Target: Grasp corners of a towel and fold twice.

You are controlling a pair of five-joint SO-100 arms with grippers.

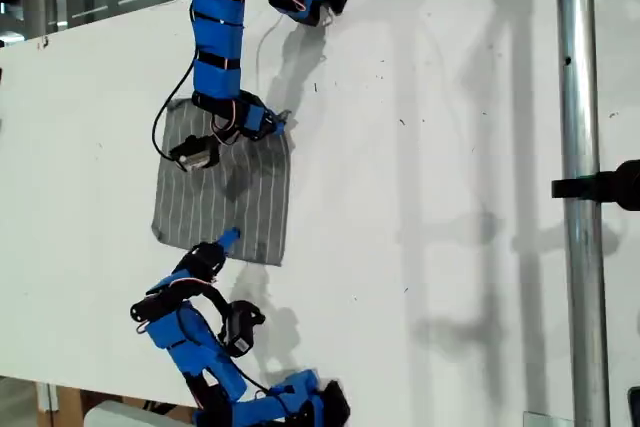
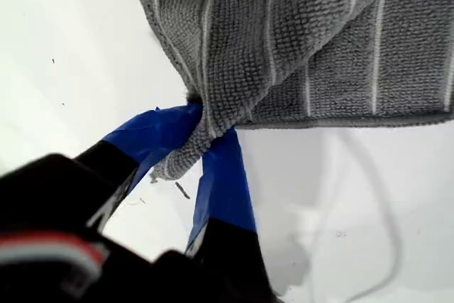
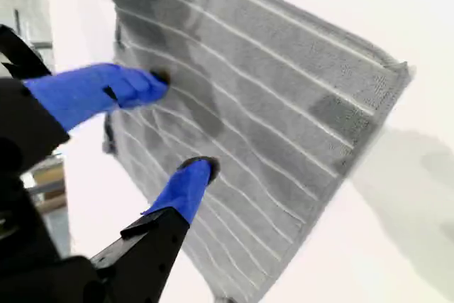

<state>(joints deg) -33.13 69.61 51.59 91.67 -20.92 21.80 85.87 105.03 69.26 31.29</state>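
Towel [image 1: 225, 192] flat on the white table [image 1: 450, 197], one corner [image 2: 186, 152] pinched.

My first gripper [image 2: 206, 148] is clamped on that bunched corner, at the towel's upper right in the exterior view (its arm covers part of the cloth's top edge there). My second gripper [image 3: 181, 125] hangs over the striped cloth near its lower edge, jaws apart, nothing between them. Whether its tips touch the fabric is hard to tell; both arms' bases are cut off by the frame.
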